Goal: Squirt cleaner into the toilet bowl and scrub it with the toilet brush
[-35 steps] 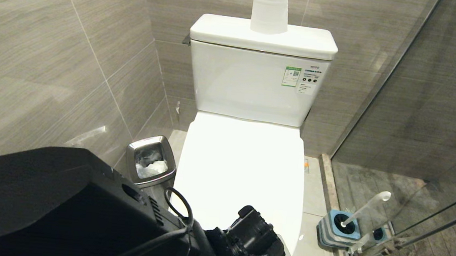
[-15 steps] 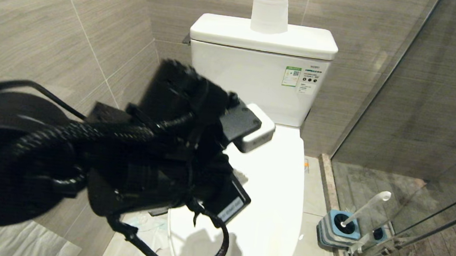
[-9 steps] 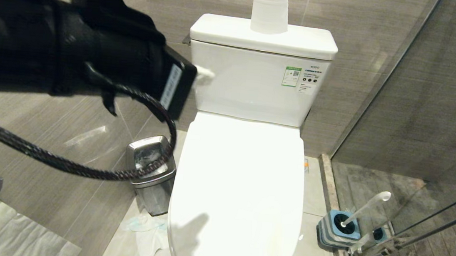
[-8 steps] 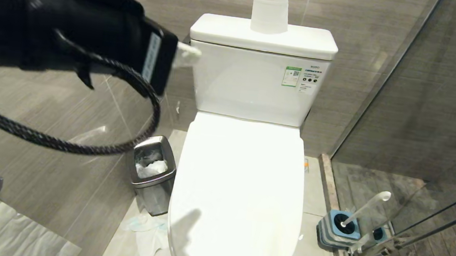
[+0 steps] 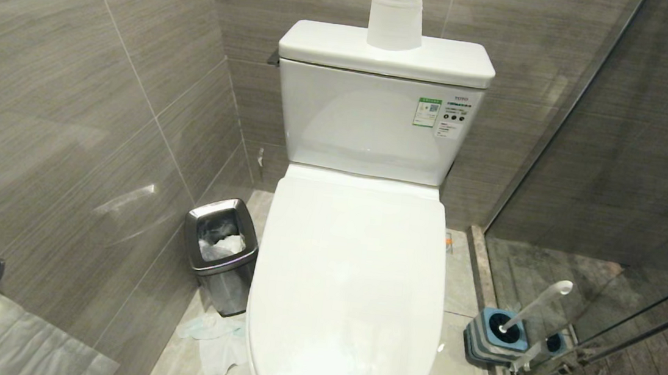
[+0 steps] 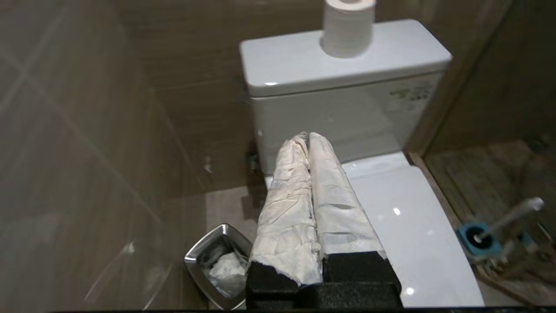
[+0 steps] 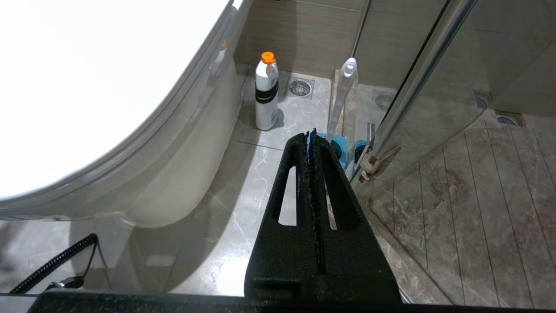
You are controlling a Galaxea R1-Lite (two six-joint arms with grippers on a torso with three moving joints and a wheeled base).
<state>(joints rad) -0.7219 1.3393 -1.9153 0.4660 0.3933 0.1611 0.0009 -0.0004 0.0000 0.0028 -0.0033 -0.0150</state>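
The white toilet bowl (image 5: 349,287) has its lid down, so the basin is hidden. The toilet brush (image 5: 537,305) leans in its blue-and-grey holder (image 5: 494,338) on the floor to the toilet's right, bristle head hidden. The cleaner itself stands on the floor beside the bowl. My left gripper (image 6: 308,135), fingers wrapped in white paper, is shut on nothing and hangs in the air above the lid's left side, pointing at the tank (image 6: 343,65). My right gripper (image 7: 311,132) is shut and empty, low beside the bowl (image 7: 173,152), aimed at the brush handle (image 7: 343,91).
A white bottle with an orange cap (image 7: 266,93) stands on the floor between the bowl and the brush holder. A steel bin (image 5: 220,253) sits left of the toilet, a paper roll (image 5: 394,16) on the tank. A glass shower door (image 5: 617,178) closes off the right.
My left arm rose from the lid's front edge, swung up and to the left, and has left the head view. The lid stays down; the brush has not moved.
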